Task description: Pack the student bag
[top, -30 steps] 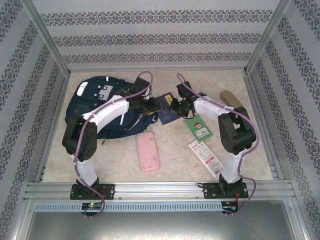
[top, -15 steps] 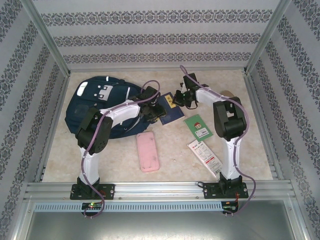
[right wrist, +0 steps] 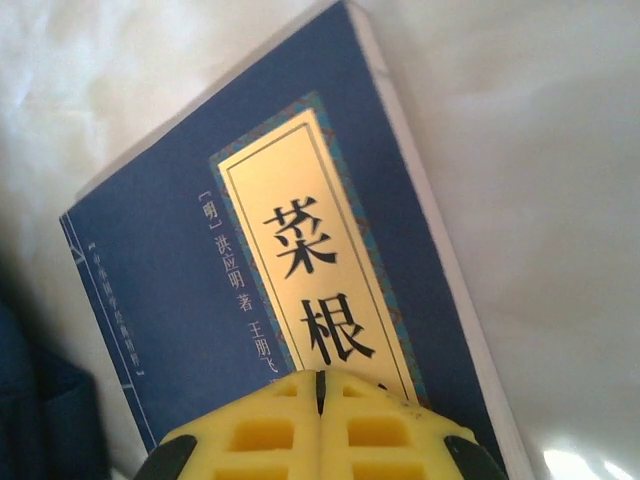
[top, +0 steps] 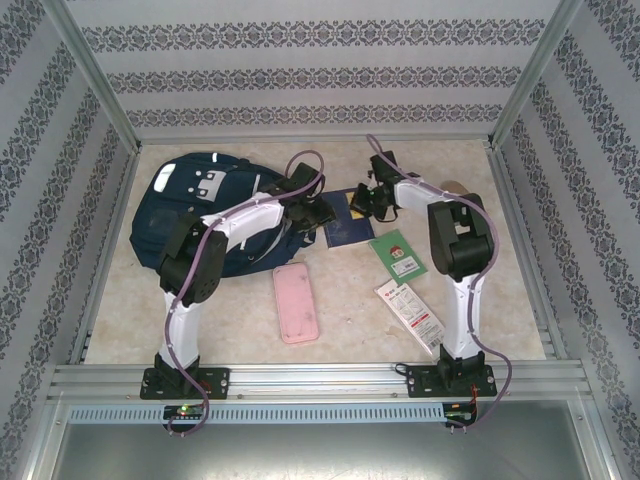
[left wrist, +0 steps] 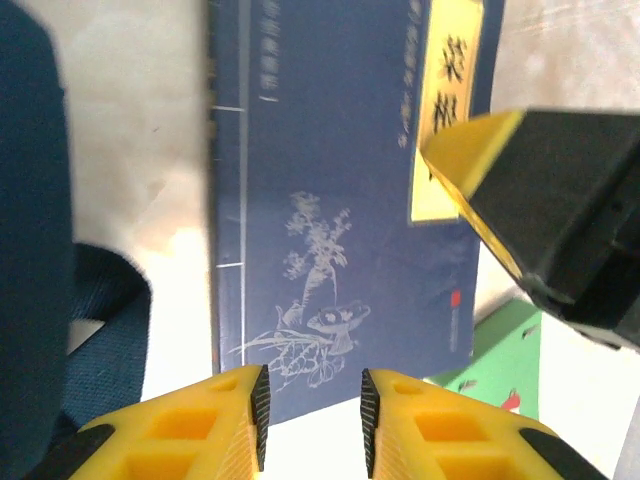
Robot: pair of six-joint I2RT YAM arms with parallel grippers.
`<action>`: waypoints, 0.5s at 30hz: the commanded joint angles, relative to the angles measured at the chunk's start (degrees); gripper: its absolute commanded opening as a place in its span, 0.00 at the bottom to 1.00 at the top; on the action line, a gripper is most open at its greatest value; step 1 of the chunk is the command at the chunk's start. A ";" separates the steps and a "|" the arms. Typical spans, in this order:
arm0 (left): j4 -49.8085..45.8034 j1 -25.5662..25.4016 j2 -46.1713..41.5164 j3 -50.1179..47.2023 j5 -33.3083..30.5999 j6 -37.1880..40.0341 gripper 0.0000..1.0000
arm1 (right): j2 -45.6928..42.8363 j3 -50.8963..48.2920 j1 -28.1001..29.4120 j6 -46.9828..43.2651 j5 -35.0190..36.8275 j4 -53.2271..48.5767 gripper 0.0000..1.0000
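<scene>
Step in hand, as judged: the blue book was to be picked up for packing. The student bag (top: 190,215) was seen lying flat at the back left of the table (top: 350,330), its right side under the left arm and close beside the book.

The left gripper (left wrist: 310,420) was noted narrowly parted at the near edge of the blue book (left wrist: 330,250), with nothing seen between its fingers. The right gripper (right wrist: 320,425) was found shut and empty over the cover's yellow label; contact could not be told.

Advice: one edge should be tipped up by the shut tip, then clamped near the spine.

Bag: navy fabric, with pale grey patches noted at its far left end.
</scene>
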 commanded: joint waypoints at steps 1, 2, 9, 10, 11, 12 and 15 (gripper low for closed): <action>-1.43 -0.38 3.45 3.80 1.51 2.14 0.33 | -0.69 -3.71 -2.46 -0.21 4.23 -2.90 0.00; -1.40 -0.40 4.42 4.73 2.25 2.47 0.33 | -0.87 -3.67 -2.55 -1.22 2.92 -2.54 0.00; -4.18 -0.34 10.01 12.15 3.31 7.72 0.43 | -5.88 -3.27 -2.20 -5.28 0.10 -1.91 0.16; -5.48 -0.37 10.52 13.35 2.51 8.80 0.45 | -7.11 -3.52 -2.21 -5.67 1.28 -2.50 0.17; -6.18 -0.37 10.92 13.91 2.10 9.45 0.46 | -8.05 -3.81 -2.27 -6.10 2.46 -2.85 0.21; -6.85 -0.28 11.12 14.32 1.44 9.98 0.46 | -9.11 -4.26 -2.34 -6.86 4.06 -3.13 0.26; -6.68 -0.31 11.88 14.34 1.35 10.50 0.47 | -10.84 -4.85 -2.55 -9.51 8.39 -4.63 0.32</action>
